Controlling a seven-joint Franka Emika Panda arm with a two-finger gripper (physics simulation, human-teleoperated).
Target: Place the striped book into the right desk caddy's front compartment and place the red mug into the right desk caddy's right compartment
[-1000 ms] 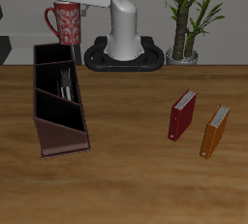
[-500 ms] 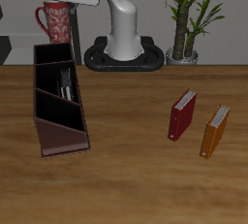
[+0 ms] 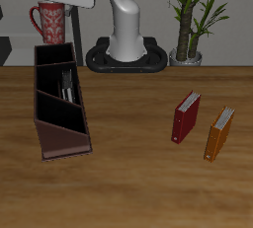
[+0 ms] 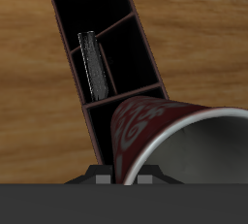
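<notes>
Hanging from hand [image 3: 55, 2]: red mug [image 3: 48, 22].

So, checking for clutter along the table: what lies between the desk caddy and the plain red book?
Nothing: in the exterior view, only bare wooden table lies between the right desk caddy and the red book.

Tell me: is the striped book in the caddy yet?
Yes. The striped book stands upright inside the right desk caddy; the wrist view shows it between the dividers.
</notes>
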